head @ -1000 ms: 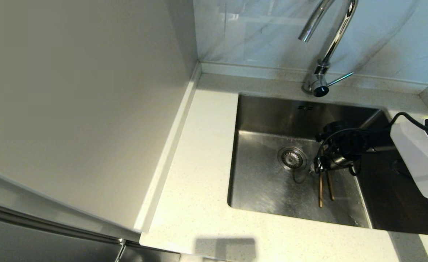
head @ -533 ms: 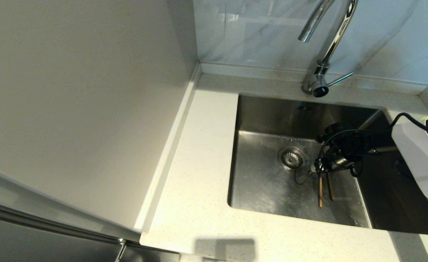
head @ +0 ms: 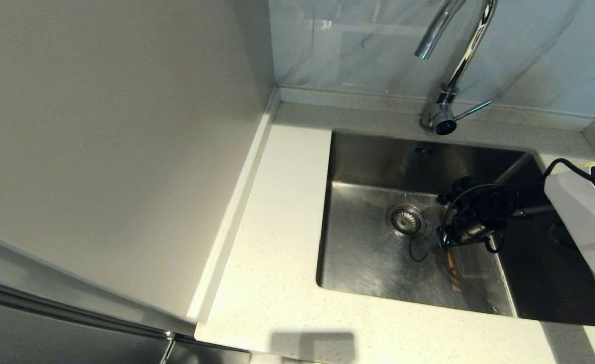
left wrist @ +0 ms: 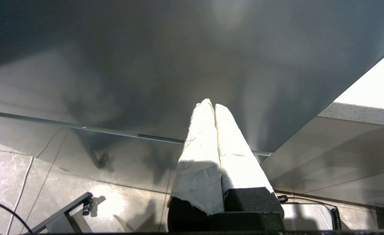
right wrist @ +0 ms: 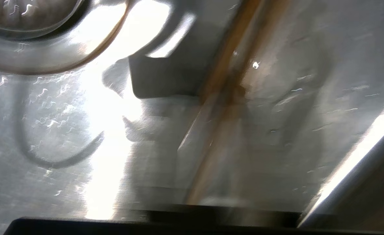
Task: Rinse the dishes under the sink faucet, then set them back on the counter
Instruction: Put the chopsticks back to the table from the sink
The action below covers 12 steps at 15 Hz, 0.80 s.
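Two brown chopsticks [head: 452, 272] lie close together on the floor of the steel sink [head: 373, 263], right of the round drain [head: 406, 220]. My right gripper [head: 446, 243] reaches down into the basin and is shut on their far ends. The right wrist view is smeared; there the chopsticks [right wrist: 226, 68] run as one brown streak between the jaws of the right gripper [right wrist: 216, 111], over the wet sink floor [right wrist: 48, 130]. The chrome faucet [head: 461, 55] arches over the back edge. My left gripper [left wrist: 213, 104] hangs shut and empty below the counter [head: 277, 227]. Neither bowl is in view.
A tall pale panel [head: 115, 141] walls off the counter's left side. The faucet's thin lever [head: 471, 109] points right. The drain's rim [right wrist: 25, 55] sits close to the right gripper. A dark cabinet front [left wrist: 146, 65] and tiled floor [left wrist: 9, 176] face the left gripper.
The two chopsticks, lying apart before, have come together into one line and shifted slightly right. The right gripper has closed on them and edged right.
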{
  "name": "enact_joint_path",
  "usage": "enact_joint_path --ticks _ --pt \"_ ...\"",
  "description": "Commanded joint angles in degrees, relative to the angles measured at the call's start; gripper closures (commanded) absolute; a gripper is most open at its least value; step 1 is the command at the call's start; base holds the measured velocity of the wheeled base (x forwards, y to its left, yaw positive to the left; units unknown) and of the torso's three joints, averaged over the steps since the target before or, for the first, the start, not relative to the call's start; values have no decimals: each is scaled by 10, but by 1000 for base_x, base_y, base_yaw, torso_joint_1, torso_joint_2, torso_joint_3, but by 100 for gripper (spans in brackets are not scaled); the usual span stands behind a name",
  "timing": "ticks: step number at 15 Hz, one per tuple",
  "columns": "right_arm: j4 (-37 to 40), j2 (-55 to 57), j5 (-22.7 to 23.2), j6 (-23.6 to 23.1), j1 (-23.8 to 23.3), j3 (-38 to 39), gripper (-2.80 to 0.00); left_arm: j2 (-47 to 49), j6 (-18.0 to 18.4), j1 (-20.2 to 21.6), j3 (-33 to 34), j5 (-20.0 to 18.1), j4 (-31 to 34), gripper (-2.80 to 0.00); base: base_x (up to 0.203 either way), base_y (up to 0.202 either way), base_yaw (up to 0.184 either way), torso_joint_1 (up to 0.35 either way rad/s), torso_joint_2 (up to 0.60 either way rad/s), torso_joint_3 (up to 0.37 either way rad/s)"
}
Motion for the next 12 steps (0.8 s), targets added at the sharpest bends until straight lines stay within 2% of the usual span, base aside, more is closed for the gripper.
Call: enact_joint_path --ticks 1,3,12 --pt "0 0 6 -8 0 8 0 -2 0 0 0 0 0 0 0 0 0 0 0 0" --pt "0 0 15 -20 0 11 0 -2 0 0 0 0 0 0 0 0 0 0 0 0" --pt "-2 -48 14 -16 -10 5 0 -2 0 0 0 0 0 0 0 0 0 0 0 0"
